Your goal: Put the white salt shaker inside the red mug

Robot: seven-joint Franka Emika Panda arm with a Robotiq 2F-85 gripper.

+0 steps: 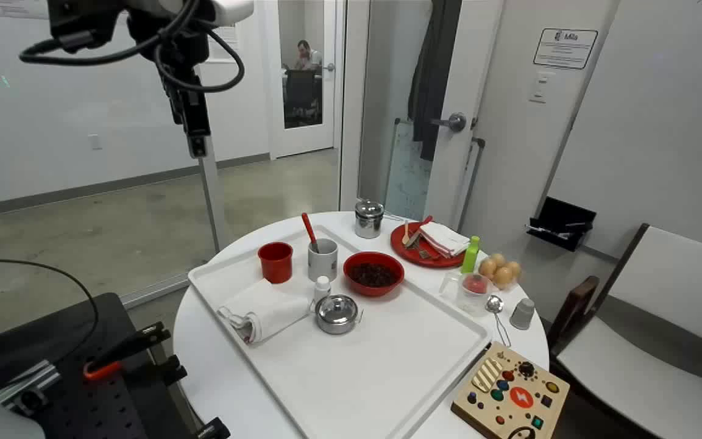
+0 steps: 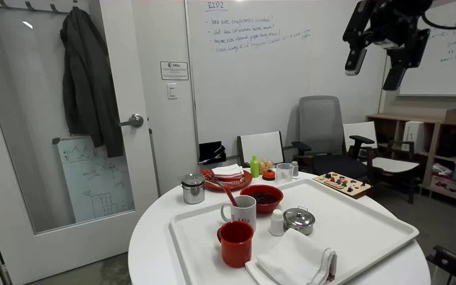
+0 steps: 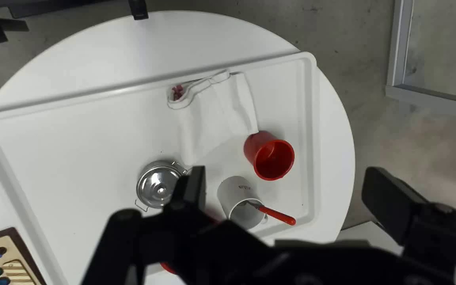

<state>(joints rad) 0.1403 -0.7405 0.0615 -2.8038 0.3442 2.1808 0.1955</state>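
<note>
The table (image 1: 214,366) is round and white. A big white tray (image 1: 375,372) sits on it. Beside the tray, right on the table, are a shiny pot (image 1: 368,222), a red plate (image 1: 436,263), a green bottle (image 1: 470,257), some eggs (image 1: 501,275), a clear cup (image 1: 470,301), a metal tool (image 1: 495,303), a little grey thing (image 1: 522,314) and a wooden button board (image 1: 484,403).

White salt shaker (image 2: 277,223), red mug (image 2: 236,246), both upright, apart

The red mug (image 2: 236,251) is seen in an exterior view, upright on a tray (image 2: 354,215), with a white mug (image 2: 248,209) set behind it. Right of the red mug, a folded cloth (image 2: 291,260) is laid, the white salt shaker (image 2: 276,224) is stood farther back, and the gripper (image 2: 371,80) is held high up, jaws apart.
</note>
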